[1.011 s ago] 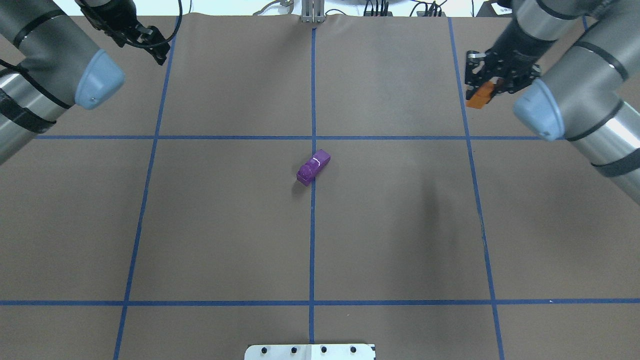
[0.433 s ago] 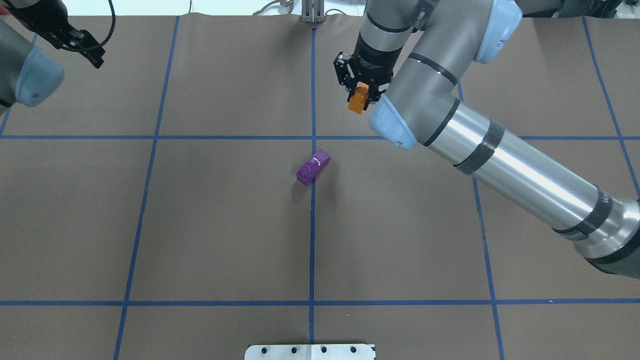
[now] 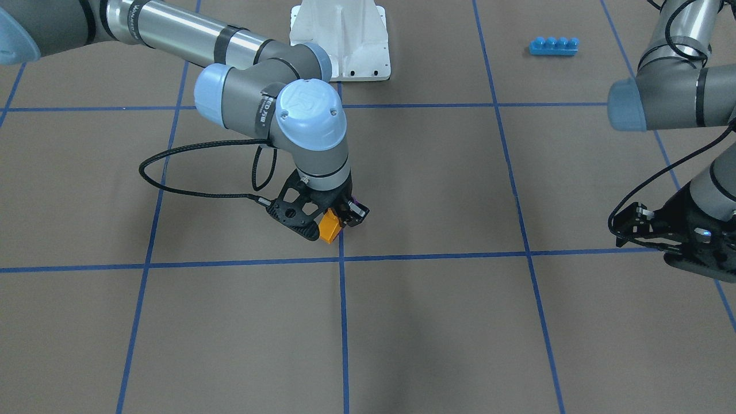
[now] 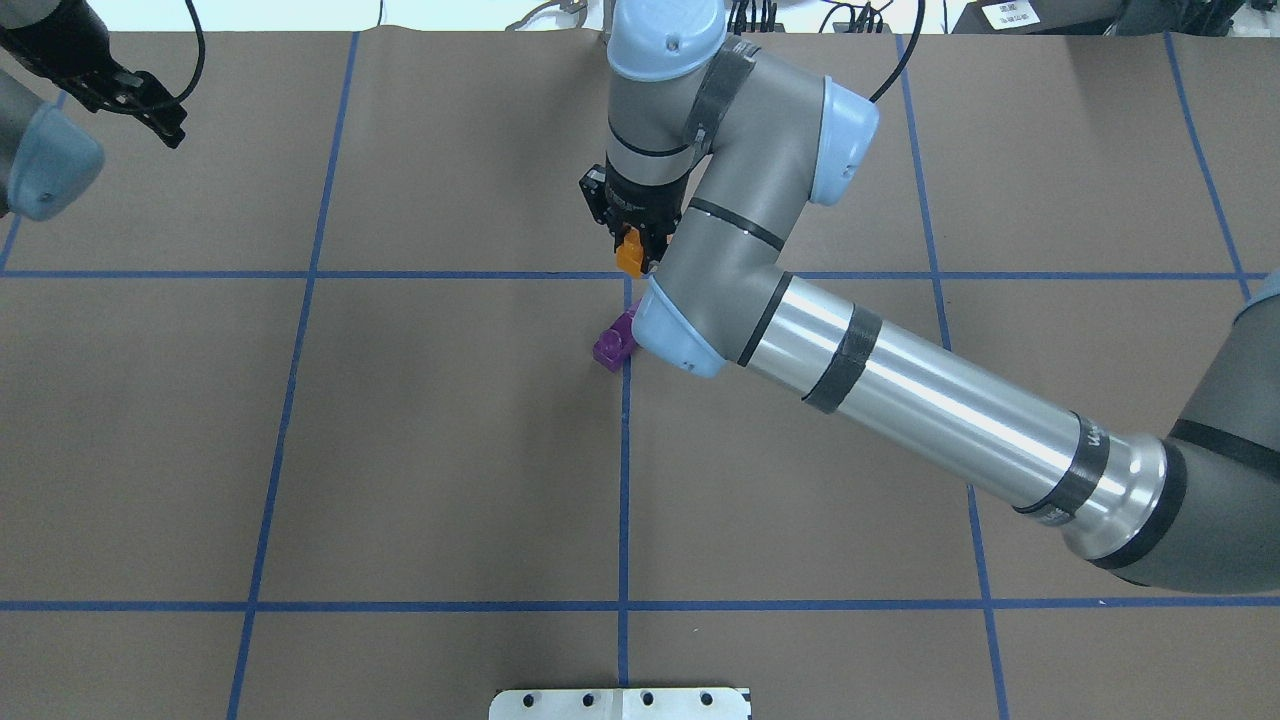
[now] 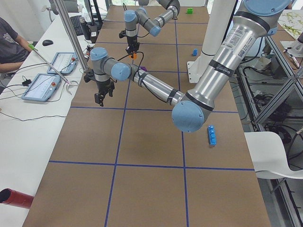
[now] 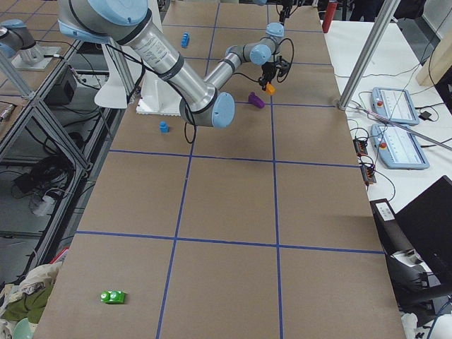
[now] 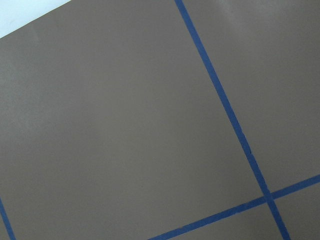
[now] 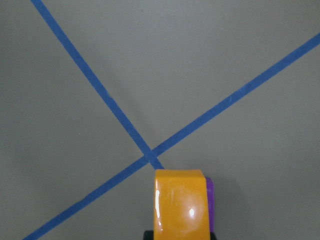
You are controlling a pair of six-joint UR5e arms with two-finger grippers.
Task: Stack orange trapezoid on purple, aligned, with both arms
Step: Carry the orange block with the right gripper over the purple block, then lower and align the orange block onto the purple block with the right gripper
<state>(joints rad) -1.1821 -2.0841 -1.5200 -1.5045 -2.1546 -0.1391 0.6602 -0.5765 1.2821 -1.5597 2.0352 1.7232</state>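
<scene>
My right gripper (image 4: 632,240) is shut on the orange trapezoid (image 4: 630,257), which hangs just past the table's centre cross. The same brick (image 3: 329,226) shows glossy between the black fingers in the front view. In the right wrist view the orange trapezoid (image 8: 181,205) fills the bottom edge, with a sliver of the purple (image 8: 210,199) behind it. The purple (image 4: 611,346) lies on the table slightly nearer the robot, partly covered by the right arm's wrist. My left gripper (image 4: 160,118) hovers open and empty at the far left; its wrist view shows only bare table.
A blue four-stud brick (image 3: 553,46) lies near the white pedestal (image 3: 340,40). A small blue brick (image 6: 164,127) and a green piece (image 6: 113,296) sit on the robot's right side. Control tablets (image 5: 52,75) and a seated person (image 5: 12,45) are beyond the far edge.
My right arm has swung from the far right to the table's centre, carrying the orange trapezoid close to the purple. My left gripper has drawn back toward the far left corner.
</scene>
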